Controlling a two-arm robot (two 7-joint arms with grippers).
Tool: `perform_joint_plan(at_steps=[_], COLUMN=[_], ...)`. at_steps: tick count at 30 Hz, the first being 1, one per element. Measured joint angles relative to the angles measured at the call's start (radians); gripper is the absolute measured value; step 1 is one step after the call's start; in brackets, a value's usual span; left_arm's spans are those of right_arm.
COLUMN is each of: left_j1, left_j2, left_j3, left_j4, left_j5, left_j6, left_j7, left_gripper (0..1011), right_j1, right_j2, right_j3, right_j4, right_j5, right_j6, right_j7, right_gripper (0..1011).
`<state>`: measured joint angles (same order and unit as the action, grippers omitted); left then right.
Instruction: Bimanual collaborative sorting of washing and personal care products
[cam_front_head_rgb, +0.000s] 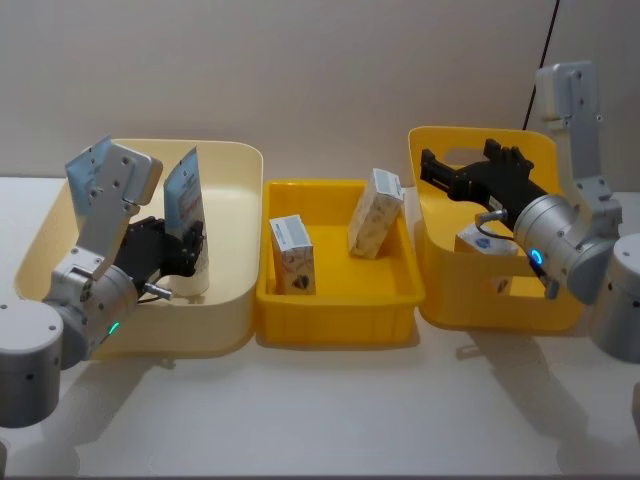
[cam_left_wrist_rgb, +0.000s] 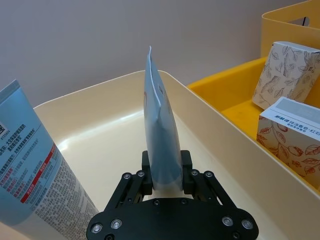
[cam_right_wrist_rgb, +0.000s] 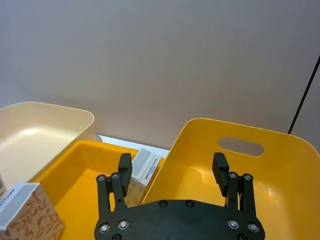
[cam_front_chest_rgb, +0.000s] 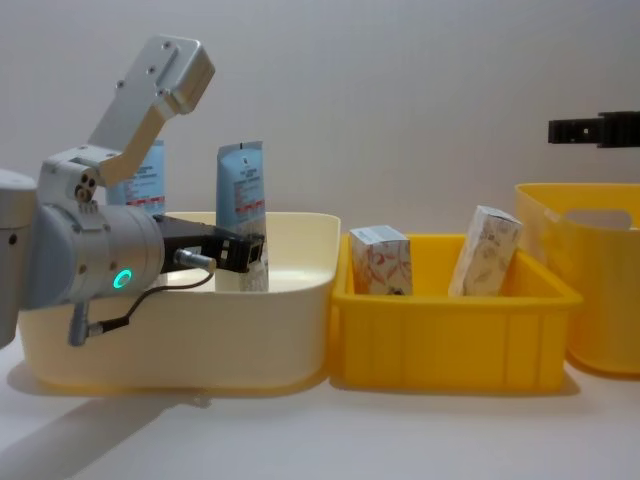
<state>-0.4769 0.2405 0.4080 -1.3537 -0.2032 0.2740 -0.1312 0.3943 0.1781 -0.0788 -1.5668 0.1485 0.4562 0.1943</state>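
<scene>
Tube (cam_left_wrist_rgb: 160, 140) upright in cream bin (cam_left_wrist_rgb: 115, 132); left hand (cam_left_wrist_rgb: 166, 168) clamps it | right hand (cam_right_wrist_rgb: 172, 165) open, aloft

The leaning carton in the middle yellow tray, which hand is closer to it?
Right. The right hand hovers open above the tall yellow bin beside the carton; the left hand sits farther off in the cream bin, gripping a tube.

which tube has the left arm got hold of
Look in the cream bin on the robot's left, where two light-blue tubes stand. It is the tube nearer the yellow tray, clamped low down by the left gripper; the other tube is not held.
</scene>
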Motion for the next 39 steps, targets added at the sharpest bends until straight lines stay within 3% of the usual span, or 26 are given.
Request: perform_joint_plan(at_steps=[20, 39], left_j1=[0.000, -0.009], left_j2=[-0.002, -0.004], left_j3=[-0.001, -0.001], left_j4=[0.001, -0.050], left_j5=[0.006, 0.052], left_j6=[-0.014, -0.043], left_j7=[-0.003, 0.009], left_gripper=[318, 317], right_j1=[0.000, 0.000], right_j2=[0.000, 0.000], right_j3=[0.000, 0.000], right_j4=[0.000, 0.000], right_j5=[0.000, 0.000], right_j6=[0.000, 0.000], right_j7=[0.000, 0.000], right_gripper=[1001, 1001])
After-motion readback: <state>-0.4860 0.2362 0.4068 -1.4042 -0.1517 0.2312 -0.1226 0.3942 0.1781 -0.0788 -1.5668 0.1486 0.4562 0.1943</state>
